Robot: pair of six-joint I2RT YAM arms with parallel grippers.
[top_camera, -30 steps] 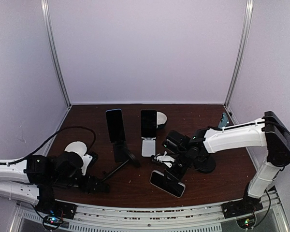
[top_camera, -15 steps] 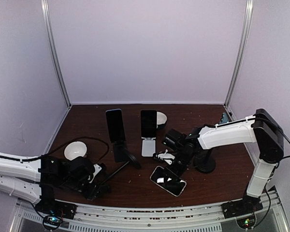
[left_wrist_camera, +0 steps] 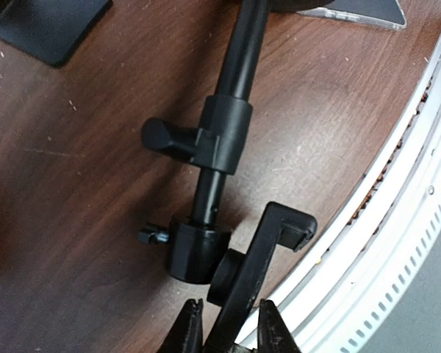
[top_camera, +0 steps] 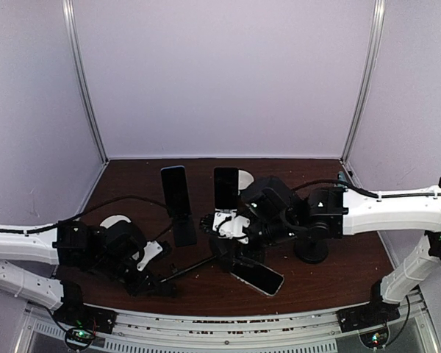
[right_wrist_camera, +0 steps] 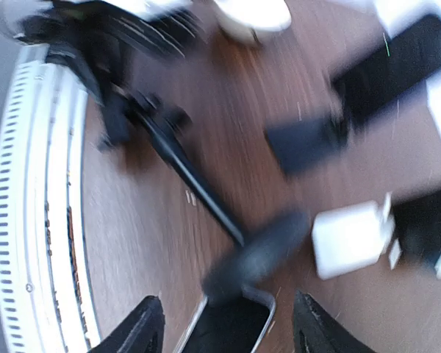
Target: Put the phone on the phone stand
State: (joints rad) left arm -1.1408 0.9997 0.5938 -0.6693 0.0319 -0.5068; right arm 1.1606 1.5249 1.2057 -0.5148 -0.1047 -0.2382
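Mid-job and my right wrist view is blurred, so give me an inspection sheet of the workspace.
Surface: dark wood table, light specks on it.
Job's things: phone lies flat near the front; rod stand lies on its side to the phone's left.
Clutter: two propped phones upright on stands at the back; two white bowls; black round base.
Grippers: left gripper pinches the lying stand's clamp; right gripper open, empty, over the phone.
Cables: black cable loops off the left arm.
Surroundings: pale walls; perforated rail at the near edge.
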